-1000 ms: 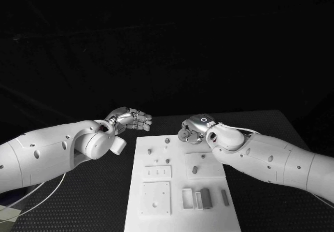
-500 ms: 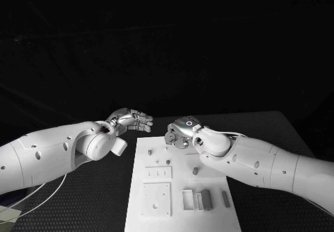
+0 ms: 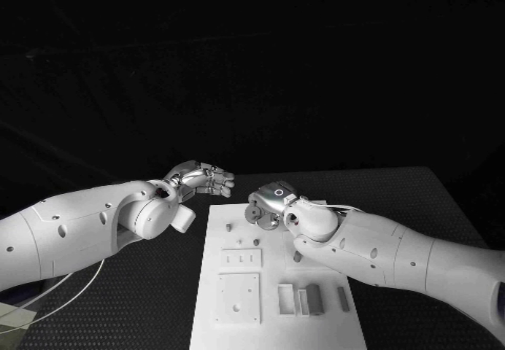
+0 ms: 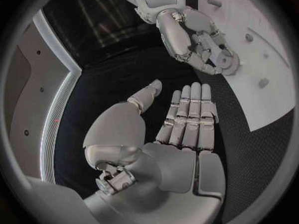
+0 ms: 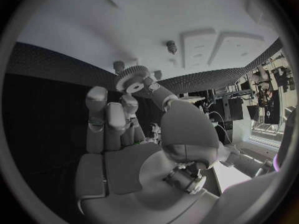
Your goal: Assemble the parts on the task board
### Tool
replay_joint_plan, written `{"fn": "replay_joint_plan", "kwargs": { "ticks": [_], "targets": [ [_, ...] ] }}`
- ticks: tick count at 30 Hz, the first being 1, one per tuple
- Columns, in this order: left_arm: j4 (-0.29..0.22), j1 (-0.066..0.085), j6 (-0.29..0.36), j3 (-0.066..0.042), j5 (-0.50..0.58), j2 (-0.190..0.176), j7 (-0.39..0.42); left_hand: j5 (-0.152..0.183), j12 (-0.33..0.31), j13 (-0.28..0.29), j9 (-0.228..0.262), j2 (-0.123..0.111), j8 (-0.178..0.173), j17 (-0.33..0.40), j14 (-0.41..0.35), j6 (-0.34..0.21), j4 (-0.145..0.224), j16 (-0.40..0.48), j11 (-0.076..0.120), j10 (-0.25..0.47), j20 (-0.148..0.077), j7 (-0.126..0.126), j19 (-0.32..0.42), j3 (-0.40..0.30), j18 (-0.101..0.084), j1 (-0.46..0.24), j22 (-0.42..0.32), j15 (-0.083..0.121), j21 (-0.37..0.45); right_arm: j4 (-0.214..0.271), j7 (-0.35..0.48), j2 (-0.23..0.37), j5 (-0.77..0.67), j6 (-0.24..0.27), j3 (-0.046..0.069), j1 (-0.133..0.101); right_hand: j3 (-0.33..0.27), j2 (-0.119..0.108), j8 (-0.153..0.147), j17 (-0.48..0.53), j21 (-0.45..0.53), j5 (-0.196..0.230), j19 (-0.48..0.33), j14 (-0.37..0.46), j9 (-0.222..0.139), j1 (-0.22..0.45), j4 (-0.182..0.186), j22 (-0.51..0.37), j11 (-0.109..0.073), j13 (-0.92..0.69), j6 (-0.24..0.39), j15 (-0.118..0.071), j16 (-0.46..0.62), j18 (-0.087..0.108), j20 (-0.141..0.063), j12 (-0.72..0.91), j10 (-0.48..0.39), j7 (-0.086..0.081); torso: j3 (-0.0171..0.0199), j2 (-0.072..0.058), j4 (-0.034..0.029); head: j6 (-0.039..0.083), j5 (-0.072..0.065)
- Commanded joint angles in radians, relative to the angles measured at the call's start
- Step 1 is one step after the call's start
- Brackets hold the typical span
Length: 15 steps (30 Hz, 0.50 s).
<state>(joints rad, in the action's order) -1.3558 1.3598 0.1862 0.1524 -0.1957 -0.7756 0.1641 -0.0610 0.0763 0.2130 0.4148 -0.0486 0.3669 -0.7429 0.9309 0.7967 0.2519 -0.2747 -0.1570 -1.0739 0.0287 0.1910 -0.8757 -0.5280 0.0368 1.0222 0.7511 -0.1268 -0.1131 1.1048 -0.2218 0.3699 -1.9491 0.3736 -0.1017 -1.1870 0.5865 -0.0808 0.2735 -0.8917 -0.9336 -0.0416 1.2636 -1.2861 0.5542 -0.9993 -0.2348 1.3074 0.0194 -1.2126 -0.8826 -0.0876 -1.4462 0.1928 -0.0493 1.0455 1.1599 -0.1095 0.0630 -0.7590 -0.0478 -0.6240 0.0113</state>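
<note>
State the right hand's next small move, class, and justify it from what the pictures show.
Probably lower the gear onto a peg of the task board. The right hand pinches the gear above the board's far end, not yet seated, while the left hand hovers partly open and holds nothing.

Dim, dark backdrop; fisheye-warped wrist views.

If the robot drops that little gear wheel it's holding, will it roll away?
Probably a bit: the gear pinched by the right hand is round, though its teeth should stop it soon. It looks stiff and small, so likely light. The task board looks smooth.
</note>
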Motion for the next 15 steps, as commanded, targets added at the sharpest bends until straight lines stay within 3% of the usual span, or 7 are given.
{"fn": "replay_joint_plan", "kwargs": {
  "ticks": [1, 15],
  "targets": [
    [-0.002, 0.002, 0.003, -0.001, -0.003, 0.002, 0.014, 0.006, -0.003, 0.001, 0.001, -0.001, -0.003, -0.002, 0.003, -0.001, -0.001, 0.003, -0.001, -0.003, 0.004, 0.004, 0.004, -0.001, -0.010, -0.001, 0.001, -0.006, 0.006, -0.005, 0.007, -0.006, -0.005, -0.004, -0.001, 0.001, 0.008, -0.008, 0.001, 0.001, -0.003, -0.007, 0.009, -0.002, 0.001, -0.003, 0.001, 0.014, -0.005, 0.001, -0.022, -0.006, 0.005, 0.069, -0.001, 0.001, 0.003, -0.018, 0.0000, 0.000, 0.0007, -0.004, 0.003],
    [-0.001, 0.002, 0.000, -0.001, -0.003, 0.007, 0.012, 0.006, -0.004, 0.002, 0.001, -0.001, -0.004, -0.002, 0.003, -0.001, -0.001, 0.005, -0.001, -0.003, 0.004, 0.004, 0.004, 0.000, -0.010, -0.001, 0.001, -0.006, 0.007, -0.032, 0.014, -0.032, 0.005, -0.017, -0.012, 0.009, 0.009, -0.008, 0.000, 0.001, -0.002, -0.007, 0.010, -0.003, 0.001, -0.004, 0.001, 0.013, -0.005, 0.002, -0.021, -0.006, 0.005, 0.069, -0.001, 0.001, 0.003, -0.018, 0.0014, 0.001, 0.0007, -0.011, 0.007]
  ]
}}
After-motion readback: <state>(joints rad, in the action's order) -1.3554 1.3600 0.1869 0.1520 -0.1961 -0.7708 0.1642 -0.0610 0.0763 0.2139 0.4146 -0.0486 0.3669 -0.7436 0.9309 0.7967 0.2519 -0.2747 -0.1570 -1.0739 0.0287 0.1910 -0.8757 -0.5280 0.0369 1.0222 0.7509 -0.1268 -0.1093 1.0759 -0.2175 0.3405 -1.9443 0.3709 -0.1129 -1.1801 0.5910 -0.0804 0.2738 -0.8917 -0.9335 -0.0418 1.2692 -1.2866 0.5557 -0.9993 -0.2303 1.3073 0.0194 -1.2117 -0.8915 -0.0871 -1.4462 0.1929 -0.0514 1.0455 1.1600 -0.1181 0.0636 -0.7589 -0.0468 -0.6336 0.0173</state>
